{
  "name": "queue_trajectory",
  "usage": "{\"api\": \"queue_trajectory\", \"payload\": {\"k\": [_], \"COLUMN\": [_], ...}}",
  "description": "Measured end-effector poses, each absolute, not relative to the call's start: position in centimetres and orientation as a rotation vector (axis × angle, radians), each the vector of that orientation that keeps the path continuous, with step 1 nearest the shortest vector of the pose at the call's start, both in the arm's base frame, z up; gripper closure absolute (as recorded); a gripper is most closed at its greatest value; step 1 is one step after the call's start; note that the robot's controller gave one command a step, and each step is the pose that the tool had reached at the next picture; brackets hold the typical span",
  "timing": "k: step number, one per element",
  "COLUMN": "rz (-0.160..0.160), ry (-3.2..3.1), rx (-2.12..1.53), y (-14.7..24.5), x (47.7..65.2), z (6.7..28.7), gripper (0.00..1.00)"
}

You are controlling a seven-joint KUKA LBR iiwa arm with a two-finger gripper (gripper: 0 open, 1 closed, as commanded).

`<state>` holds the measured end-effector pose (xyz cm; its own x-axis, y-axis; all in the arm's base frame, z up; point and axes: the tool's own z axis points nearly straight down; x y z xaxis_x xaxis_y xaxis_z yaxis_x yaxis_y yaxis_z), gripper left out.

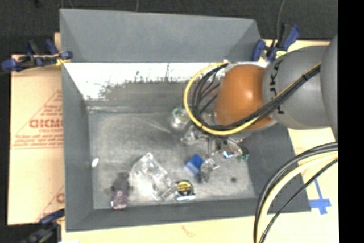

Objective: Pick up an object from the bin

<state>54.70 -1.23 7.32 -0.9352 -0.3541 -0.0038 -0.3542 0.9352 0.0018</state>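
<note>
Several small things lie in the grey bin. In the camera view the gripper hangs just beside a small blue block, front of middle. Whether it is clenched or released I cannot tell. The block looks light and stiff, so its flat sides should suit. The crumpled clear plastic and the front wall are near, with open floor behind.

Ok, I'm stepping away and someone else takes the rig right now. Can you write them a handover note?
End effector: low in the right half of the bin, right beside a small blue block; no grasp can be confirmed.
Nearby: crumpled clear plastic and a yellow-and-black item by the front wall; a purple piece in the front-left corner.
Done: reach into the bin.
Left: grasp one object and lift it out.
</note>
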Motion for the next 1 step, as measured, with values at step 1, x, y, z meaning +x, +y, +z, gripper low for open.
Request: {"api": "queue_trajectory", "payload": {"k": [1], "rz": [-0.002], "ry": [3.072], "rx": [-0.564], "y": [-1.24], "x": [55.1], "z": [7.66], "gripper": [1.0]}}
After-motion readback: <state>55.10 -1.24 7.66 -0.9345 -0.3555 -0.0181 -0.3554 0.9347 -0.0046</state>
